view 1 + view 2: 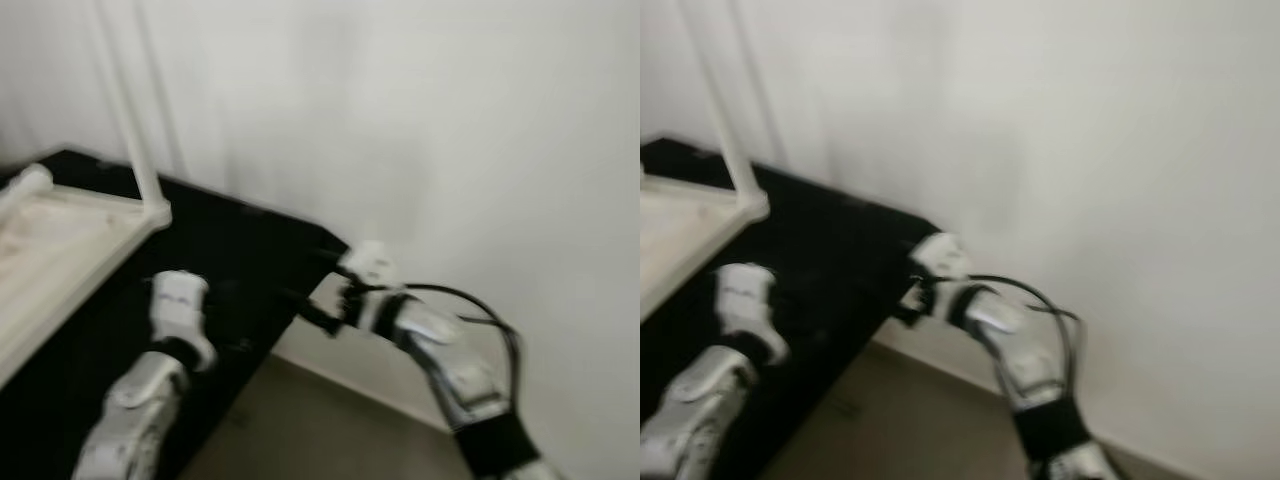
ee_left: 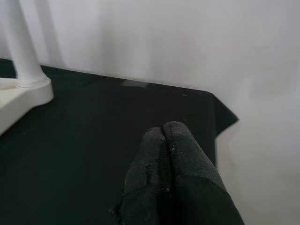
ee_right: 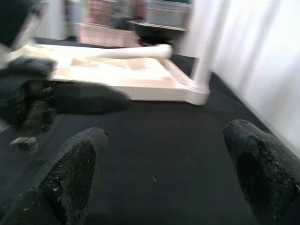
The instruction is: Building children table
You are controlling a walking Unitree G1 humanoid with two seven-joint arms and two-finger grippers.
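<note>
Fingers pressed together and empty, the left gripper (image 2: 164, 136) hovers over the black mat (image 2: 93, 140), while the right gripper (image 3: 164, 154) has its fingers spread wide (nothing between them) above the mat's corner by the white wall (image 1: 450, 130). The cream table (image 3: 117, 77) lies upside down at the mat's far edge, one leg (image 1: 130, 110) standing upright at its corner, another (image 3: 131, 52) lying flat.
</note>
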